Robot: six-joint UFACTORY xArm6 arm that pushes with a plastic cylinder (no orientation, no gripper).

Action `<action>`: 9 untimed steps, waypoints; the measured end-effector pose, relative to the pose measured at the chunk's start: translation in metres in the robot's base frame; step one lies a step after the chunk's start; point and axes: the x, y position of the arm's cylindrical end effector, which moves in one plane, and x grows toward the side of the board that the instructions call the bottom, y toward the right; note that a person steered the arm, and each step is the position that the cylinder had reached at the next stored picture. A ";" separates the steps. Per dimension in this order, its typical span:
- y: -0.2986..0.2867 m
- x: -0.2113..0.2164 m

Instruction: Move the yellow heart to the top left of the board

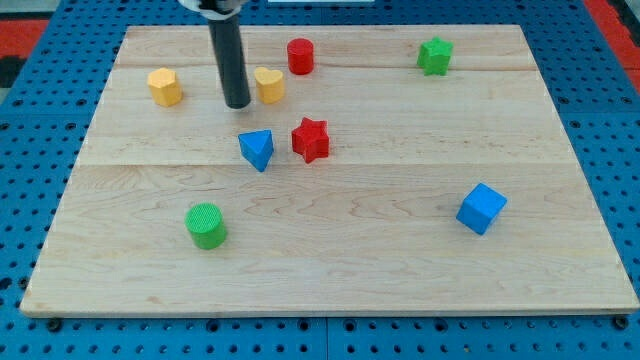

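Camera view shows my tip [237, 103], a bare dark rod with no jaws to open or close, resting on a wooden board [330, 270] just left of the yellow heart [269, 84], close to it though contact cannot be judged. Taking the heart as landmark, which sits in the board's upper left-centre, a red cylinder [300, 55] stands just up-right of it, a yellow hexagon [165, 86] well to its left, a blue triangle [257, 149] and red star [311, 139] just below it. Farther from the heart, a green cylinder [206, 224] lies down-left, a green star [434, 55] far right, and a blue cube [481, 208] far down-right.
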 end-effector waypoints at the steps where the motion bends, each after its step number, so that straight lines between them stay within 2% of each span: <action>1: 0.014 0.001; 3: 0.079 -0.005; 4: 0.081 -0.030; 5: 0.054 -0.045; 6: -0.003 -0.054; 8: 0.017 -0.076; 9: -0.053 -0.080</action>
